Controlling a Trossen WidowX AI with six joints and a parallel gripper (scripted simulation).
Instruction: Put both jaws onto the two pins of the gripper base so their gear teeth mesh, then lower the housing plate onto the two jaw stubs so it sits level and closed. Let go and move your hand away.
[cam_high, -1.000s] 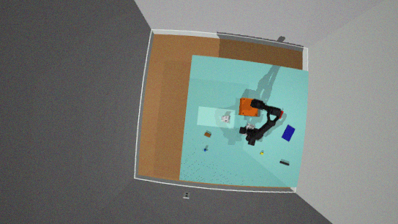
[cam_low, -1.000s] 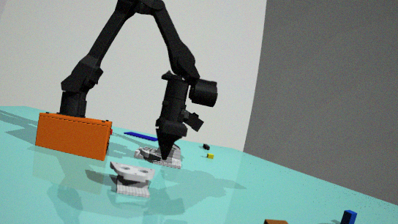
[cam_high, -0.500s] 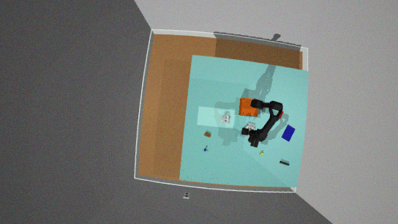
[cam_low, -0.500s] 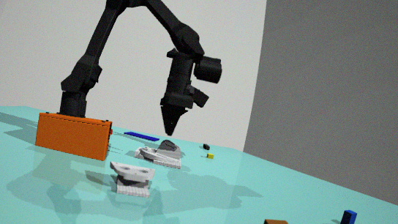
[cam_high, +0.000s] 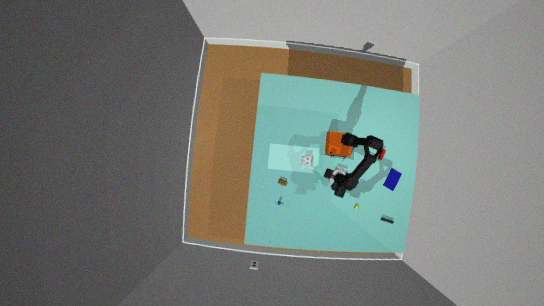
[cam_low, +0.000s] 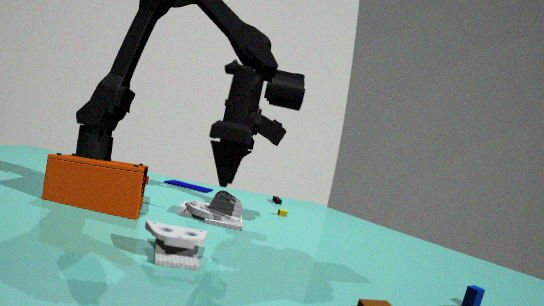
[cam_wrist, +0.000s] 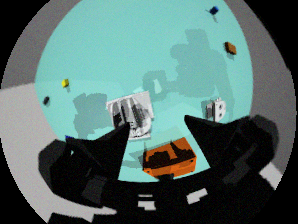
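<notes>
the gripper stands with its fingers apart, holding nothing, above the white gripper base, beside the orange block. the jaw pieces lie over that base, long axes slanting toward the block; tooth mesh cannot be confirmed. the housing plate sits before the block, holes up, long axis roughly along the block's broad face. caution: a descending fingertip may unseat a jaw; misaligned teeth may leave the plate tilted.
</notes>
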